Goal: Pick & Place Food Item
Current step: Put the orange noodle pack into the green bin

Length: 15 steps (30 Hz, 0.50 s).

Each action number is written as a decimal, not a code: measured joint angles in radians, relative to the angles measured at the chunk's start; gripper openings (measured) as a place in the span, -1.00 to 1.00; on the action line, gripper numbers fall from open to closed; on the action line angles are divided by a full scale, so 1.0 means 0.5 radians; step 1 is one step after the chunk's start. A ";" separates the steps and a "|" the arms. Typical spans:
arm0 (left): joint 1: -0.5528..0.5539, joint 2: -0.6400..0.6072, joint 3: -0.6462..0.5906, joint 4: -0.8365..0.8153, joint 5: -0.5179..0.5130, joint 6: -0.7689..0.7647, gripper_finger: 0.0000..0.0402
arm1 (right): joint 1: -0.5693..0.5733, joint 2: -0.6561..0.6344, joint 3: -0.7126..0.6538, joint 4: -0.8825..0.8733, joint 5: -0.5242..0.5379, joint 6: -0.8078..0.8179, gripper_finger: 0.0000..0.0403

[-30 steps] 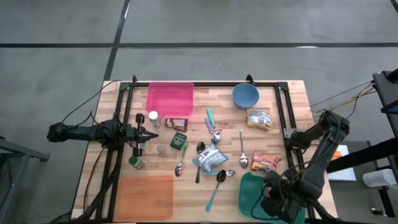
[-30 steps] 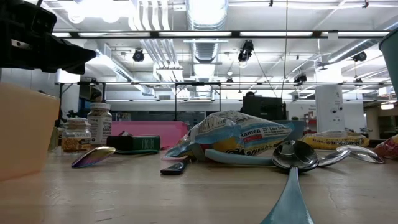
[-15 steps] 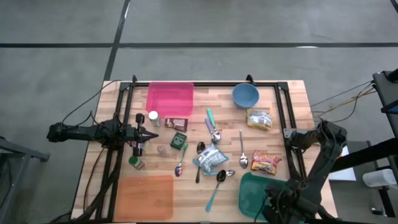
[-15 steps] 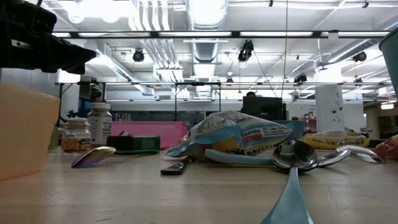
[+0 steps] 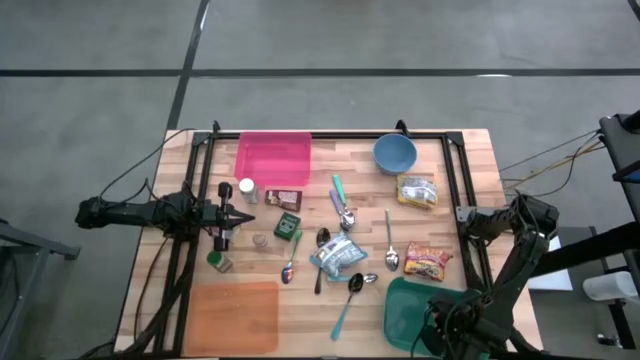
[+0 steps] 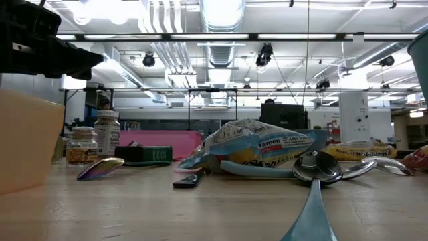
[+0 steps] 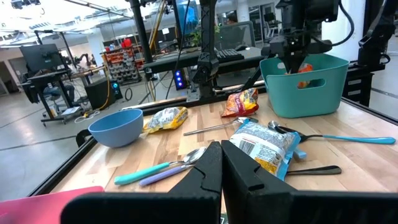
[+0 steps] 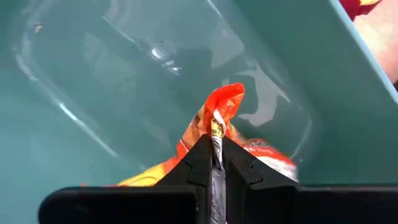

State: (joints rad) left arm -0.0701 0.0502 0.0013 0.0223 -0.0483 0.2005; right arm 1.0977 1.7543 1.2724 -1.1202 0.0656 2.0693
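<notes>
Right arm dropped lower over the teal bin since a second ago, nothing else shifted.

Right gripper (image 8: 213, 163) is inside the teal bin (image 8: 93, 74), fingers clenched on the edge of an orange snack packet (image 8: 219, 118), which hangs just above the bin floor. Left gripper (image 7: 221, 163) is pinched shut and empty, parked at the table's left edge, level with the spice jars (image 5: 247, 189). Noodle packet (image 5: 340, 256) and spoons lie mid-table.

Right gripper (image 8: 213, 163) pinching orange snack packet (image 8: 219, 121), hanging inside teal bin (image 8: 93, 74).
</notes>
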 joint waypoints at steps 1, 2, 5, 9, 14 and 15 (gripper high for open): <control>0.000 0.000 0.000 -0.001 0.000 0.000 -1.00 | 0.000 -0.007 -0.010 0.002 -0.009 0.011 -0.94; 0.000 0.000 0.000 0.000 0.000 0.000 -1.00 | 0.000 -0.014 -0.016 0.005 -0.019 0.036 -0.94; 0.000 0.000 0.000 0.000 0.000 0.000 -1.00 | 0.000 -0.032 -0.026 0.017 -0.022 0.083 -0.88; 0.000 0.000 0.000 -0.001 -0.001 0.000 -1.00 | 0.000 -0.040 -0.028 0.042 -0.010 0.015 -0.63; 0.000 0.000 0.000 0.000 0.000 0.000 -1.00 | -0.002 -0.040 -0.028 0.093 0.028 -0.107 -0.28; 0.000 0.000 0.000 -0.001 -0.001 0.000 -1.00 | -0.002 -0.040 -0.028 0.094 0.028 -0.106 -0.23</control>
State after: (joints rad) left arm -0.0700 0.0502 0.0013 0.0220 -0.0486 0.2005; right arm 1.0969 1.7344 1.2583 -1.0733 0.0795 2.0163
